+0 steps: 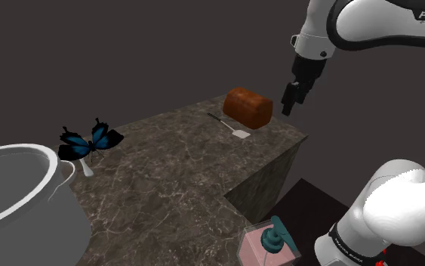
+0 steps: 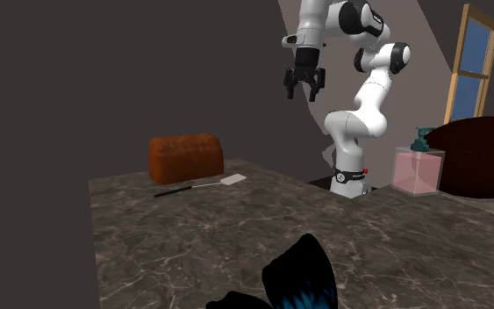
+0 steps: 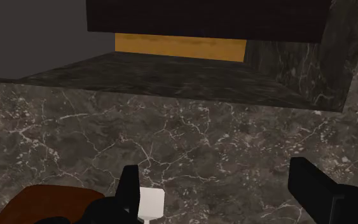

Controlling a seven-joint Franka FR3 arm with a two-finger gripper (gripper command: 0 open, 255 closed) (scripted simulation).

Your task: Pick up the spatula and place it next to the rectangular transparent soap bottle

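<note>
The spatula (image 1: pixel 232 127) lies flat on the marble counter (image 1: pixel 165 174), its dark handle pointing away from a white blade (image 2: pixel 232 180). It rests just in front of a brown loaf (image 1: pixel 248 107). My gripper (image 1: pixel 290 98) hangs open in the air above the counter's far corner, beside the loaf and well above the spatula, holding nothing. In the wrist view the white blade (image 3: pixel 151 203) shows just inside one finger (image 3: pixel 130 188) of the gripper (image 3: pixel 222 191). The rectangular pink transparent soap bottle (image 1: pixel 267 245) with a teal pump stands on the marble counter near my base.
A blue butterfly ornament (image 1: pixel 90 141) sits on the counter towards the shoulder view's left, and a large white pot (image 1: pixel 22 204) stands at the lower left. In the second exterior view a dark rounded object (image 2: pixel 486 158) and a window (image 2: pixel 473 61) lie behind the soap bottle (image 2: pixel 418 169).
</note>
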